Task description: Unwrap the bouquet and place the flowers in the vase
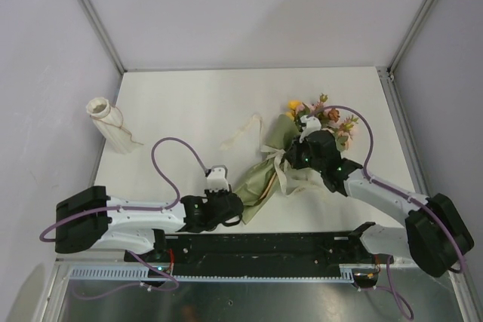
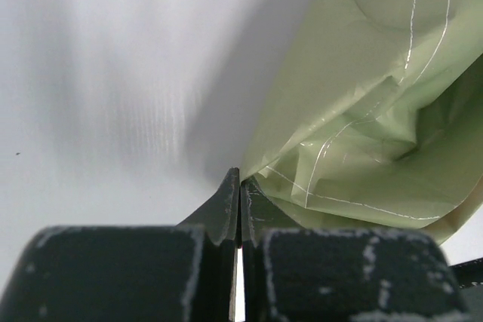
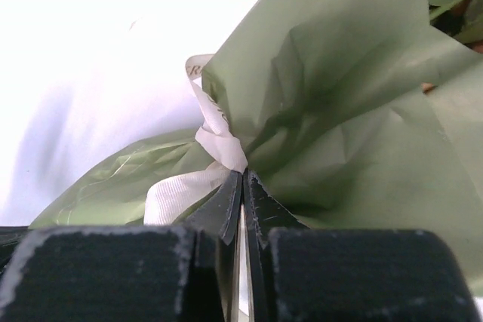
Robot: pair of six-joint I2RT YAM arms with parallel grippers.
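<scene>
On table point(image 1: 189, 103) | bouquet point(image 1: 273, 165) tied | left pincer point(image 2: 240, 190), right pincer point(image 3: 243, 190) closed

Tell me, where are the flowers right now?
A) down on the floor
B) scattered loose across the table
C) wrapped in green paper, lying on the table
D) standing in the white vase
C: the flowers poke out of the green-papered bouquet, which lies on the table, well apart from the vase at the left edge.

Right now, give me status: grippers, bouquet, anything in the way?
Left gripper shut on bouquet tail; right gripper shut on its ribbon knot. Flowers wrapped, tied. Vase far left; left arm's cable arcs between.
</scene>
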